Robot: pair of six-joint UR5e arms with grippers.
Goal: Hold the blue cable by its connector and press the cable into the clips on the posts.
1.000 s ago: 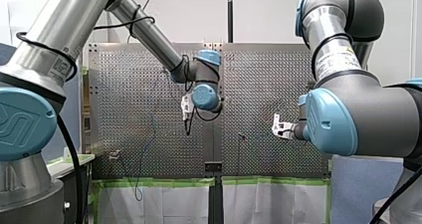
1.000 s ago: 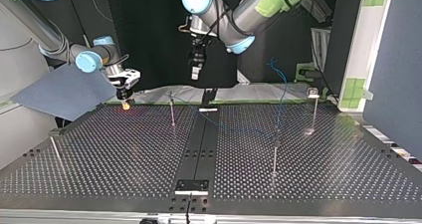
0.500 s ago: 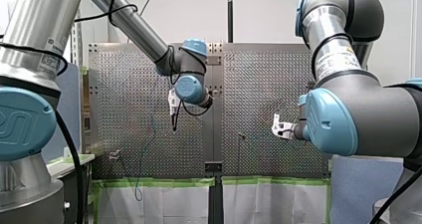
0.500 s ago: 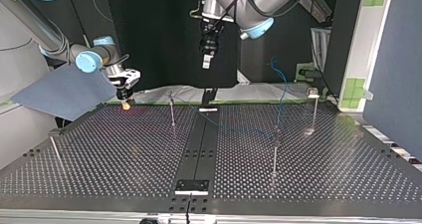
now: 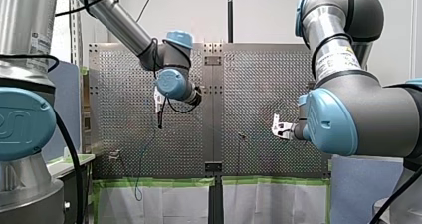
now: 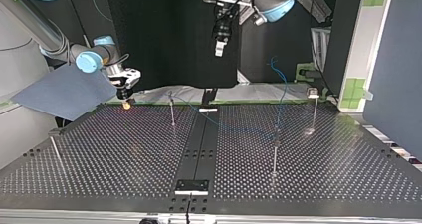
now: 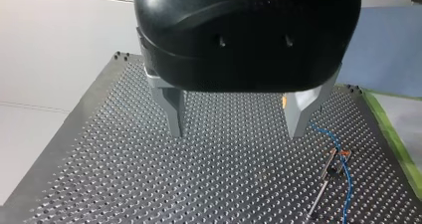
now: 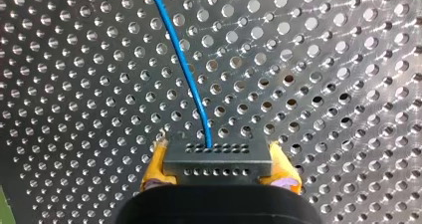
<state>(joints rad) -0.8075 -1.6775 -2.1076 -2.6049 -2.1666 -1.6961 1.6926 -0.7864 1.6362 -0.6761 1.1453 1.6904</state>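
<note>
My right fingers pinch the connector; my left fingers hang wide open, empty. Best lower them squarely onto the cable beside a post.

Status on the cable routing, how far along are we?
Done: my right claw is shut on the connector, blue cable leading out. In hand: my left claw hangs open and empty above the table. Left: pressing the cable in. It runs past one post, but whether it is seated there I cannot tell.
</note>
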